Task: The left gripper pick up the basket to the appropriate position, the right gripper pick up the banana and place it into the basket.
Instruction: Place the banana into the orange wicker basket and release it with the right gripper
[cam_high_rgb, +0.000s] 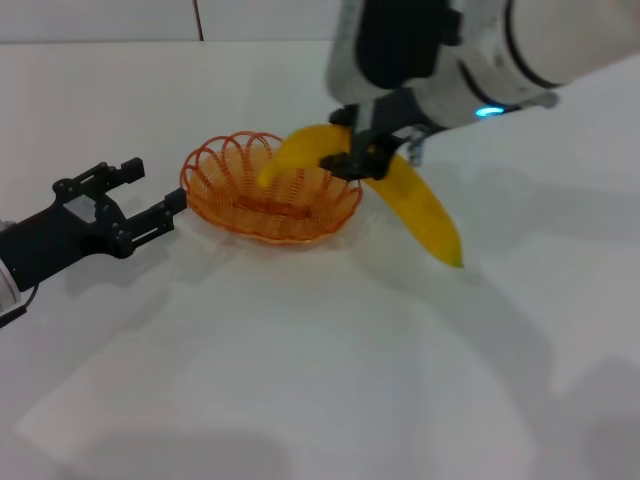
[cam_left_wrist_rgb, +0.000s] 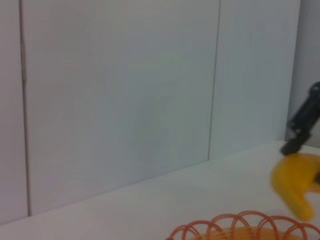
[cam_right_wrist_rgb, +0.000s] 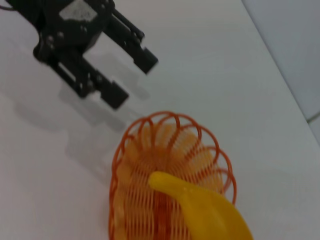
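Over the middle of the white table (cam_high_rgb: 300, 380) we see our right gripper (cam_high_rgb: 352, 158) hanging above the near-right rim of the basket (cam_high_rgb: 235, 205), its black fingers pinching the banana (cam_high_rgb: 425, 215) around the middle. The banana is large, smooth and evenly yellow, unpeeled, and strongly curved; it is held tilted, with one blunt end reaching over the basket's interior and the longer, tapering end sloping down past the rim on the right toward the table, ending in a small dark tip. From the right wrist view the banana's (cam_right_wrist_rgb: 210, 212) rounded end sits above the woven floor of the basket (cam_right_wrist_rgb: 165, 165), and we cannot tell whether it touches the wire. The basket is a shallow oval of orange looped wire with a scalloped rim, resting flat on the table. Our left gripper (cam_high_rgb: 150, 195) lies low on the left, just beside the basket's left rim, its fingers spread and holding nothing; the right wrist view shows the left gripper (cam_right_wrist_rgb: 127, 72) a little apart from the rim. Behind the table, the left wrist view shows a pale panelled wall (cam_left_wrist_rgb: 125, 90)
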